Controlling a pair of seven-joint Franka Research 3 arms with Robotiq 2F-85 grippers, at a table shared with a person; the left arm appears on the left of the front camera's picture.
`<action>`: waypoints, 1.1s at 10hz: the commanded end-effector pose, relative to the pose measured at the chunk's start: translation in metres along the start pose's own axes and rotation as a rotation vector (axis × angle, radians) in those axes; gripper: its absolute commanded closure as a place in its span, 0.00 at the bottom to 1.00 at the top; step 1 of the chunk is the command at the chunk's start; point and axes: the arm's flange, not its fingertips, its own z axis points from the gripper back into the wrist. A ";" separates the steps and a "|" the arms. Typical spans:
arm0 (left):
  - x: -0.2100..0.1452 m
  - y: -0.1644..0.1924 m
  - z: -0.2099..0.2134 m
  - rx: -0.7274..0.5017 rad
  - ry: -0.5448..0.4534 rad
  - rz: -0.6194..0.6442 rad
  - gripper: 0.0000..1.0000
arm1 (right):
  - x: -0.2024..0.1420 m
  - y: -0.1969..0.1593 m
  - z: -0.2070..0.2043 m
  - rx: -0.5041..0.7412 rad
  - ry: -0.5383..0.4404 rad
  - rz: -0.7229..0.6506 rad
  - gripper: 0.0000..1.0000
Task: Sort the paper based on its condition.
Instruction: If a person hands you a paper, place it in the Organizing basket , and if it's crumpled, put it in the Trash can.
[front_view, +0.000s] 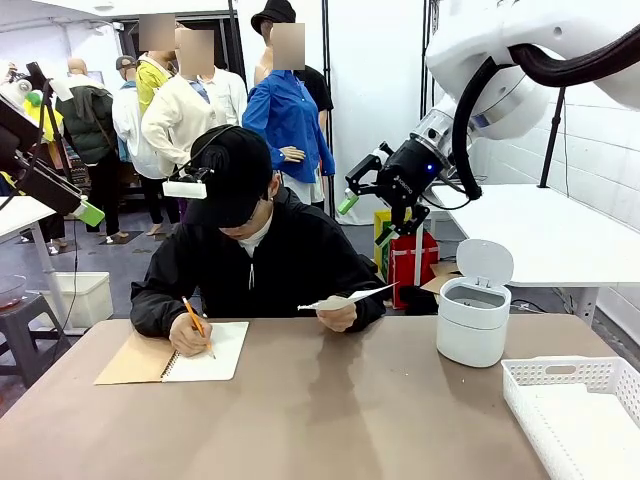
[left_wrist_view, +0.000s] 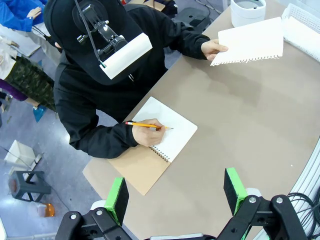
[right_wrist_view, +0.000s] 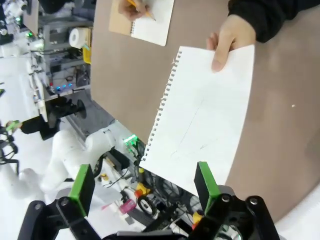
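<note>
Right gripper (right_wrist_view: 142, 172) spread wide over the flat sheet (right_wrist_view: 210, 110) in the person's hand (right_wrist_view: 227, 42); limp edge may buckle or slip at pinch. Left gripper (left_wrist_view: 175, 192) spread.

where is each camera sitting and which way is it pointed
front: fixed on the robot's side of the table, facing across at the person writing; right fingers hang open high on the right.
left wrist: above the table, looking down on the notebook; left fingers open at the bottom.
right wrist: above the held sheet, looking down; own fingers at the bottom.
shared: both wrist views show sheet and notebook.
</note>
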 end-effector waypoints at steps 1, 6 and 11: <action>0.000 0.000 0.000 -0.001 -0.001 0.000 0.00 | 0.000 0.007 0.005 -0.016 -0.013 0.016 0.00; 0.000 0.000 0.000 -0.001 -0.001 0.000 0.00 | 0.026 -0.016 0.009 0.109 0.052 -0.080 0.00; 0.000 0.000 0.000 -0.001 -0.001 0.000 0.00 | 0.052 -0.067 -0.012 0.118 0.114 -0.228 0.00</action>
